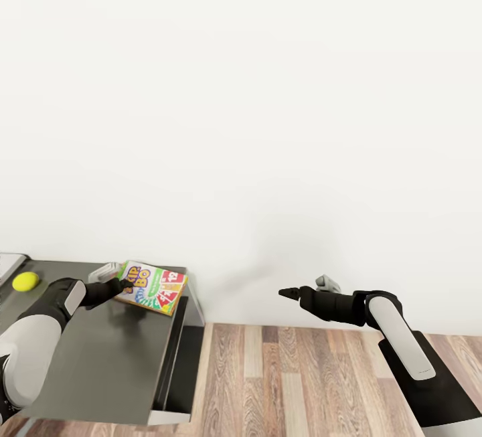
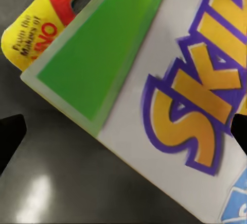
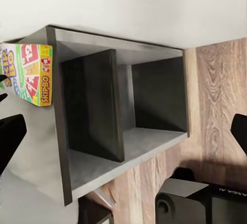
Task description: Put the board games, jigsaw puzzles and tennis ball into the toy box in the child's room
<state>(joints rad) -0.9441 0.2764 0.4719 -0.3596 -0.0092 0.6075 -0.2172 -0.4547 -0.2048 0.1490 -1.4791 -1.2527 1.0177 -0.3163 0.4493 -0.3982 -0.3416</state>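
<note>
soft, even light is filling the head view, leaving the white wall (image 1: 268, 89) almost featureless; a faint grey shadow is spreading on it above the floor (image 1: 301, 383). the table (image 1: 114, 357) top is giving off a dull sheen, and its far right end is casting a dark band below the edge. in the left wrist view the board game (image 2: 170, 95) print is looking blurred, perhaps from closeness, with a pale glare patch on the tabletop. the right wrist view is showing deep shade inside the table's open side compartments.
</note>
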